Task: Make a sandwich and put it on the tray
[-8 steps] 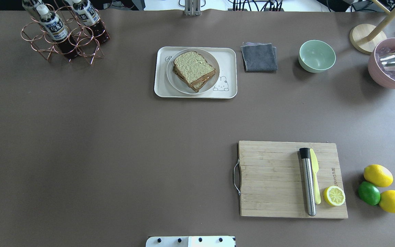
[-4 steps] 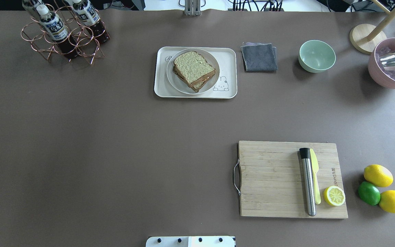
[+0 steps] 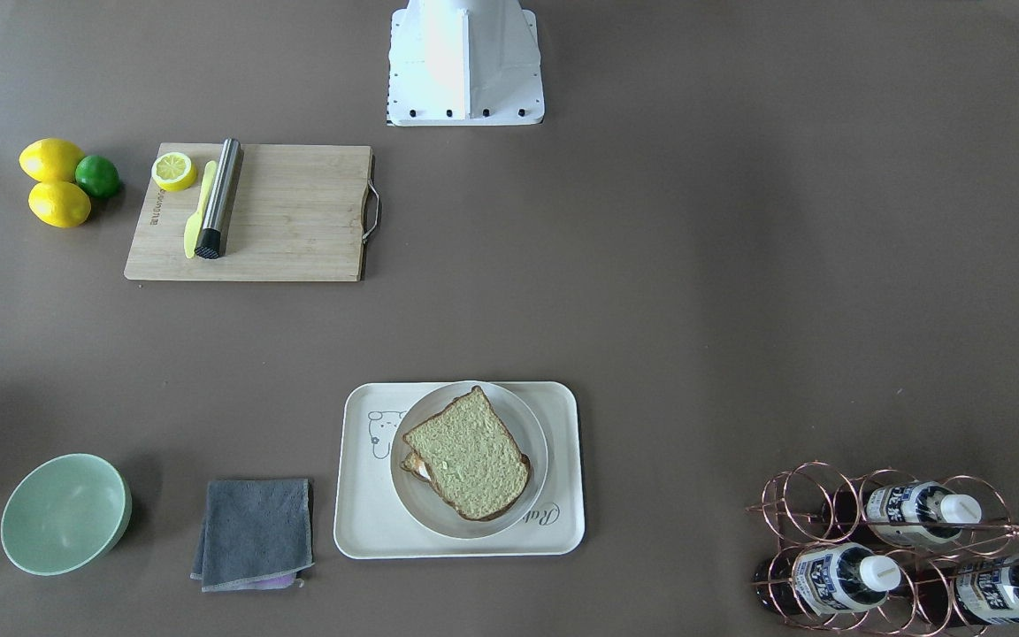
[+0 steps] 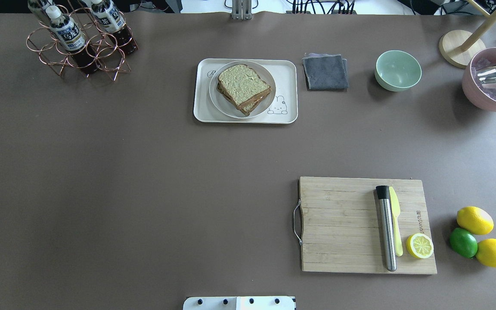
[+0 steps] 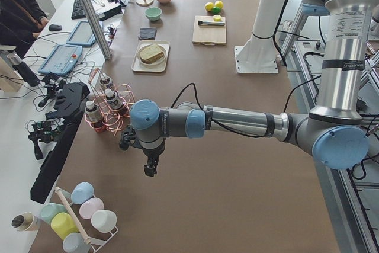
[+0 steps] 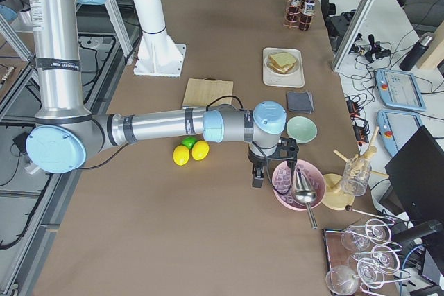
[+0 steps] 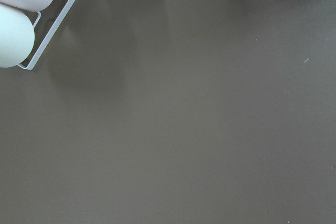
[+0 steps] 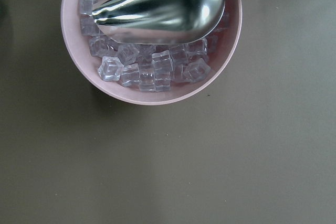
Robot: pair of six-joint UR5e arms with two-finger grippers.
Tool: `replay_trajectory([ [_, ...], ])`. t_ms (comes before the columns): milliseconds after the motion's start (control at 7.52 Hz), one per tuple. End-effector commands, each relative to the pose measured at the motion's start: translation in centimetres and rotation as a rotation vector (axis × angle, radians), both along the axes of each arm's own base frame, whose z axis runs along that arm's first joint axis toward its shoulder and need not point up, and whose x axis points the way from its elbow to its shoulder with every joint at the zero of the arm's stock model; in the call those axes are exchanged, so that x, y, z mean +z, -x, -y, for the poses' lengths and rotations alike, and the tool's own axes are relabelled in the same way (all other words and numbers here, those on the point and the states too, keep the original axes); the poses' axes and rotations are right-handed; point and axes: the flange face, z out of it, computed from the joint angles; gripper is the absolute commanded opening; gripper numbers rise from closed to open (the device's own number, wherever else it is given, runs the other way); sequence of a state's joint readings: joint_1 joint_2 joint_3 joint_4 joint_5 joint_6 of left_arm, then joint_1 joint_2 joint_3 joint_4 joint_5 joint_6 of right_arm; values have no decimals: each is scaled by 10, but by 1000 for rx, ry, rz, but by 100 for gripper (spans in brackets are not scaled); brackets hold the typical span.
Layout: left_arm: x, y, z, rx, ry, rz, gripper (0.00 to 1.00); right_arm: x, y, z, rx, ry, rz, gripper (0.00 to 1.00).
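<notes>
- The sandwich sits assembled on its plate, and the plate rests on the tray. I judge the job done, which would explain both arms being parked out at the tabletop's ends.
- From the left gripper, the sandwich is well apart, beyond the bottle rack. This gripper hangs over bare tabletop near a rack of cups.
- From the right gripper, it is also well apart, past the green bowl and grey cloth. This gripper hangs just beside the pink bowl of ice with its metal scoop.
- Only the side views show either gripper, so I cannot tell whether it is released or clenched.
- The top slice hides most of the filling; only a pale sliver peeks out at one edge.
</notes>
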State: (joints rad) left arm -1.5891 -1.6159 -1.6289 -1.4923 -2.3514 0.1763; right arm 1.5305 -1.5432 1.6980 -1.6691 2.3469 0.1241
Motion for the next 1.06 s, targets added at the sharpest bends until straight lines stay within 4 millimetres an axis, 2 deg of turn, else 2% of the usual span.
replay_trajectory([
  [0, 1, -1, 1, 0, 1, 0, 98, -1, 3, 1, -3, -1, -1, 100],
  [931, -3, -5, 5, 9, -8, 0, 98, 5, 6, 2, -12, 10, -2, 100],
])
